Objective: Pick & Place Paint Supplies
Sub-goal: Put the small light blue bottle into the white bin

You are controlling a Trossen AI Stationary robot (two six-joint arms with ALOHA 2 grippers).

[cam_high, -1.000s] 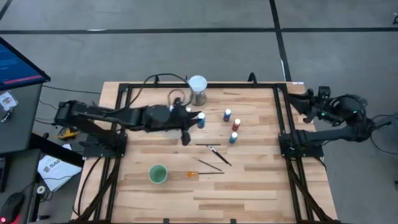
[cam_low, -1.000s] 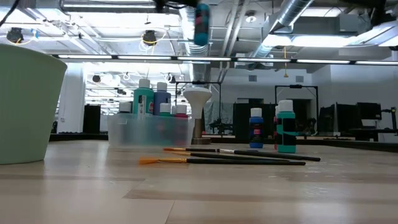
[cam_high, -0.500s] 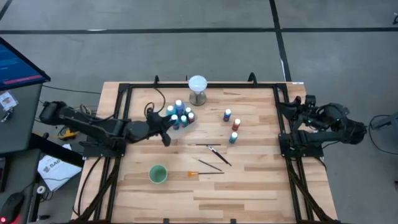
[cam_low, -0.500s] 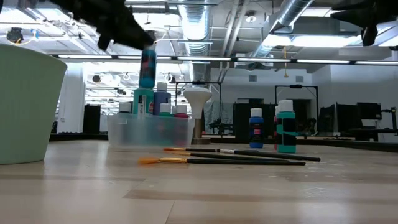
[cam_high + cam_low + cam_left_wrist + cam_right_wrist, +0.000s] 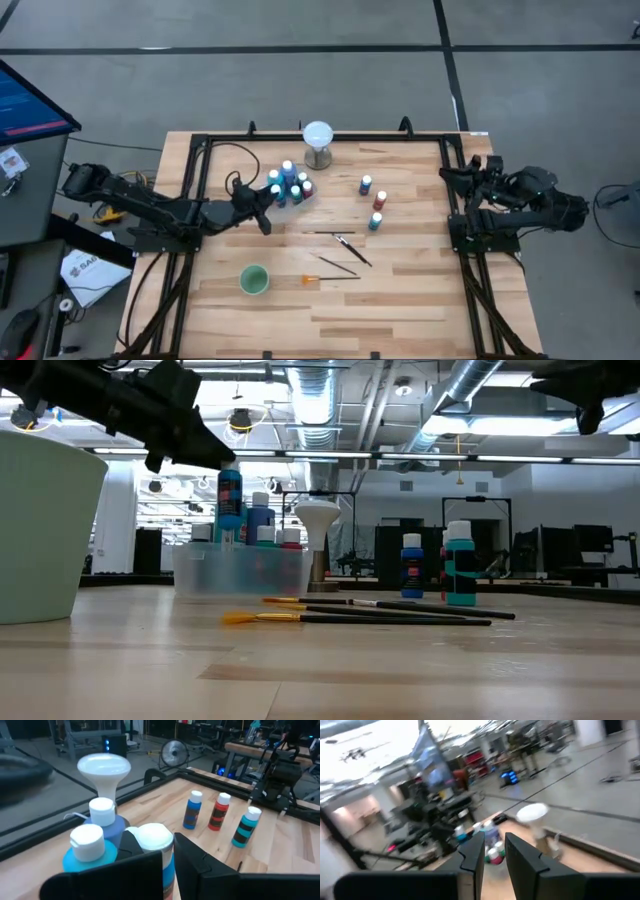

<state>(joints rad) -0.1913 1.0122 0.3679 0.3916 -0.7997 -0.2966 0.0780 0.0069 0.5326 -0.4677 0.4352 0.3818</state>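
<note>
Over the clear plastic bin of paint bottles, the left gripper is clamped tight on a small blue paint bottle with a white cap. That bottle stands straight up, cap on top between the fingers, its bottom just above the bin. Off at the table's right edge, the right gripper hangs in the air with its fingers a little apart, holding nothing.

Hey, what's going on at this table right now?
The left gripper is shut on a blue paint bottle, holding it over a clear bin that already holds several bottles. Three more bottles and a few brushes lie on the table, near a green cup. The right gripper waits at the table's right edge.
</note>
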